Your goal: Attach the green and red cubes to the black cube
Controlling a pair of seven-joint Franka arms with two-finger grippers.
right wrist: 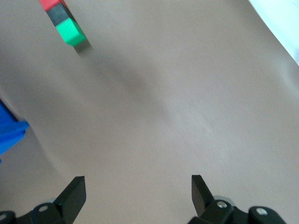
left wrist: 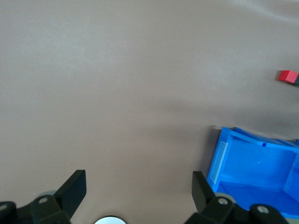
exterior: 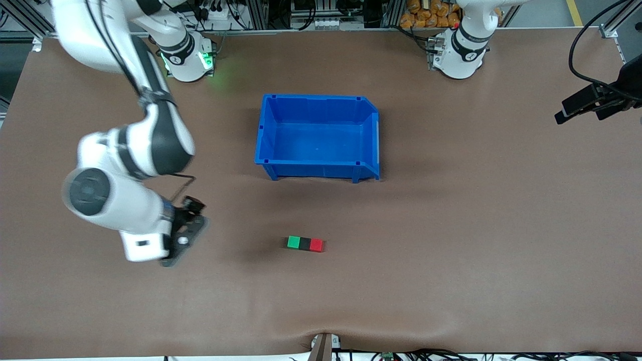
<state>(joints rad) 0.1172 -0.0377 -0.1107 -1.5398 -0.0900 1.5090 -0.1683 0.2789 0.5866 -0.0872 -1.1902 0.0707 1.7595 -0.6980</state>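
Three cubes sit joined in one row on the tabletop, nearer the front camera than the blue bin: green cube, black cube, red cube, touching. Likely light, rigid, matte; best pinched across opposite flat faces. Right pincer moves high above the table, off to the side of the row, toward the right arm's end, fingers spread, empty. Left pincer waits high, spread wide, holding nothing.

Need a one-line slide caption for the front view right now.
Green cube, black cube and red cube joined in a row on the table, nearer the camera than the blue bin.
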